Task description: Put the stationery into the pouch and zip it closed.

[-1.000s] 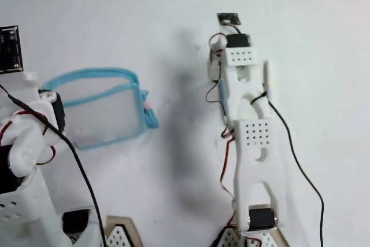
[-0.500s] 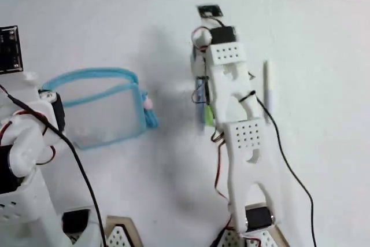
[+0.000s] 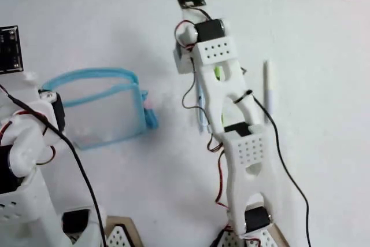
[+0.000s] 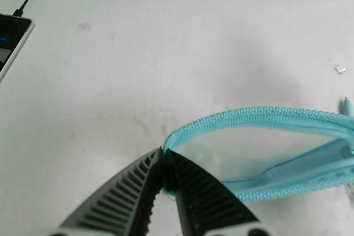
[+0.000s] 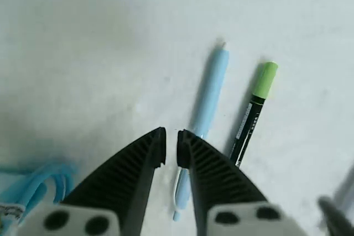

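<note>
Finding: over the last second the right arm [image 3: 245, 148] has swung left across the worktop [image 3: 324, 39], away from the white pen [image 3: 267, 88], which lies where it was, to the right of the arm and untouched.

The right gripper [image 5: 171, 147] now hangs over two other items, a blue pen [image 5: 207, 103] and a green marker [image 5: 251, 114], lying side by side just apart. Its jaws are barely apart and hold nothing; the blue pen lies nearly under them.

The left gripper [image 4: 164, 167] has not shifted. Its jaws are clamped on the left end of the pouch's zip edge. The pouch [image 3: 107, 108] lies flat on the left of the worktop with its mouth gaping (zip fully undone).

Assessment: the pouch looks empty, so loading has not begun. The swing suggests the blue pen is the first target rather than the white one. The jaws would need to widen before descending, since the present gap looks too narrow to take the barrel. Three items remain on the worktop, well apart from the pouch, and zipping is still some way off.
</note>
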{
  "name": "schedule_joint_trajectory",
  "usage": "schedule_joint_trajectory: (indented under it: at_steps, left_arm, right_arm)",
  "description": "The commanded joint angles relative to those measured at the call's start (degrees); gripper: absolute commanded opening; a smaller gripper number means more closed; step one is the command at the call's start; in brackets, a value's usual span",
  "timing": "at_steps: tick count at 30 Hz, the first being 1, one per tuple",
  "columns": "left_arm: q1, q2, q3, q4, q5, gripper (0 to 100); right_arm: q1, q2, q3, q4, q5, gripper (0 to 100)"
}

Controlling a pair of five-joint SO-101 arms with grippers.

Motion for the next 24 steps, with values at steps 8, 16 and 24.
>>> schedule_joint_trajectory:
  at_steps: [8, 16, 24]
  left_arm:
    - [1.1, 4.7, 2.7, 1.8, -0.4, 2]
    - [1.0, 4.7, 2.7, 1.7, -0.4, 2]
    - [1.0, 4.7, 2.7, 1.7, -0.4, 2]
  right_arm:
    - [0.9, 13.4, -4.6, -10.0, 0.0, 25.5]
    - [1.0, 25.7, -15.4, -9.6, 0.3, 14.4]
    - [0.9, 27.9, -25.9, -1.5, 0.4, 1.5]
